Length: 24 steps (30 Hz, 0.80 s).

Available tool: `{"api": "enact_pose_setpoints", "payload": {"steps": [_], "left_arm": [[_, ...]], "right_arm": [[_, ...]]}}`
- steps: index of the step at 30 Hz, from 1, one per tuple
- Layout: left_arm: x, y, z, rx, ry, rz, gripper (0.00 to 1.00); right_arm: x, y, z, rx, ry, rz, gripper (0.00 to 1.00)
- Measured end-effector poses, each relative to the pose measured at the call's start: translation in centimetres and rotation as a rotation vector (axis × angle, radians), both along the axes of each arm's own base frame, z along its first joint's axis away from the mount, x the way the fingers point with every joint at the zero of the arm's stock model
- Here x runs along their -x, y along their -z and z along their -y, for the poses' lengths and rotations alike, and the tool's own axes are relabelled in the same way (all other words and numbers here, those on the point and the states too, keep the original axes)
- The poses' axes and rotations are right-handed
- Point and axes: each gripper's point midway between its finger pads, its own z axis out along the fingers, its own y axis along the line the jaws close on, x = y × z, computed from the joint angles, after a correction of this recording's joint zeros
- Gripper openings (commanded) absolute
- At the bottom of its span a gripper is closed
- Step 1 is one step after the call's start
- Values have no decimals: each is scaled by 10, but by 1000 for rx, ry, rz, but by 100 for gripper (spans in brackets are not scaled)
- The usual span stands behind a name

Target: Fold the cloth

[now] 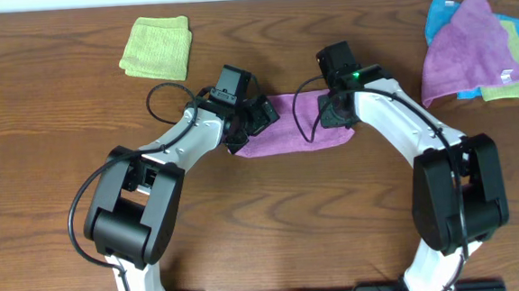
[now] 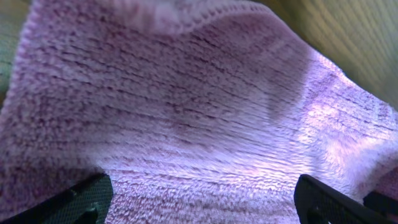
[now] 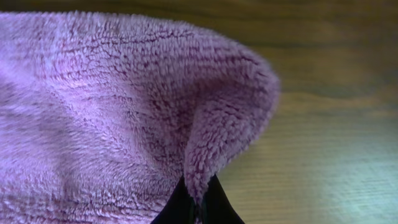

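Note:
A purple fleece cloth (image 1: pixel 290 130) lies as a folded strip in the middle of the wooden table. My left gripper (image 1: pixel 256 119) is at its left end. In the left wrist view its fingers (image 2: pixel 202 208) are spread wide, with the cloth (image 2: pixel 199 106) filling the space between them; it is open. My right gripper (image 1: pixel 334 114) is at the cloth's right end. In the right wrist view its fingers (image 3: pixel 198 202) are shut on a raised pinch of the cloth's edge (image 3: pixel 211 137).
A folded yellow-green cloth (image 1: pixel 156 48) lies at the back left. A pile of purple, blue and yellow-green cloths (image 1: pixel 475 47) lies at the back right. Bare wood (image 3: pixel 329 124) shows to the right of the pinched edge.

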Motion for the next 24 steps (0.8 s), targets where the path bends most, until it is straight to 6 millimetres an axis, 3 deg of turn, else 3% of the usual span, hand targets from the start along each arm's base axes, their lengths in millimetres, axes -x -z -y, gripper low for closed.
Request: {"api": "enact_pose_setpoints", "payload": {"steps": [17, 24], "left_arm": [[0, -1, 2, 9, -2, -3, 95], [-9, -4, 9, 44, 2, 35, 95]], "right_arm": [[1, -12, -2, -20, 83, 38, 2], [3, -12, -10, -28, 97, 44, 1]]}}
